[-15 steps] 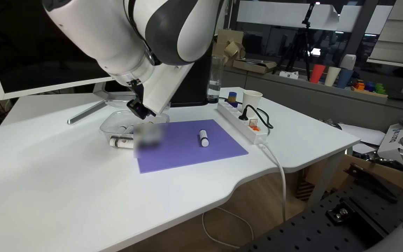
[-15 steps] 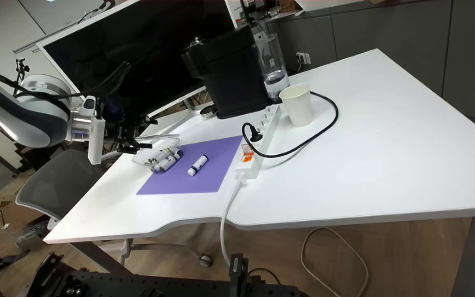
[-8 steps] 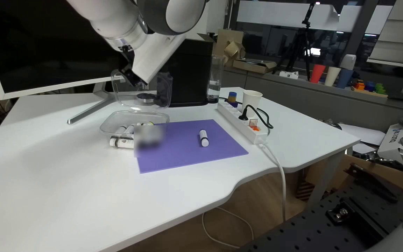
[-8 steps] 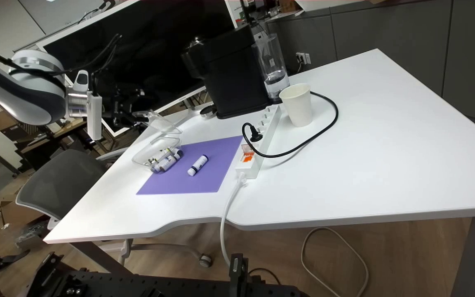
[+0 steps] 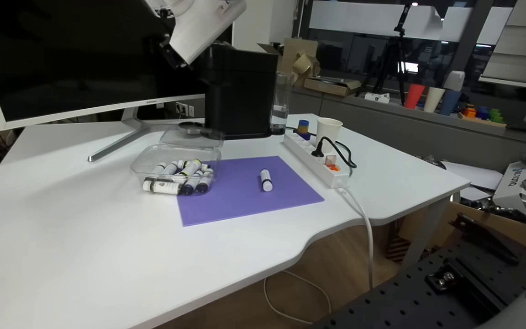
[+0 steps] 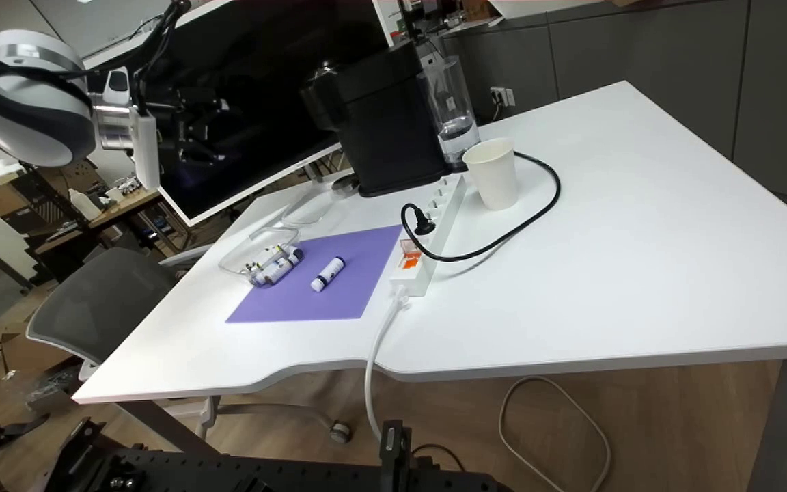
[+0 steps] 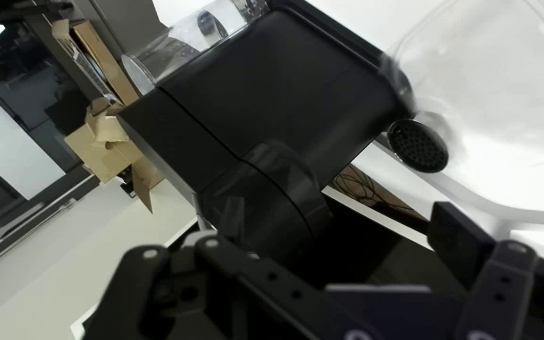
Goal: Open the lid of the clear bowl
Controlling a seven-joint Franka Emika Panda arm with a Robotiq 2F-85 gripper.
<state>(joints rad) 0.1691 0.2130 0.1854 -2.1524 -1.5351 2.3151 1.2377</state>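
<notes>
The clear bowl sits at the left edge of the purple mat with its top uncovered. Several small white vials with dark bands show inside and through its wall. It also shows in an exterior view. The lid, thin and transparent, lies flat on the table behind the bowl, near the monitor foot. It also shows in an exterior view and at the upper right of the wrist view. My gripper is open and empty, raised above the lid in front of the monitor; it also shows in an exterior view.
A black machine with a clear water tank stands beside the lid. The monitor is behind. A lone white vial lies on the purple mat. A power strip and a paper cup stand right of it.
Half a second ago the lid was tilted up at my gripper; now it lies flat on the table behind the bowl. My gripper has let go and risen away. The bowl has stayed put.
</notes>
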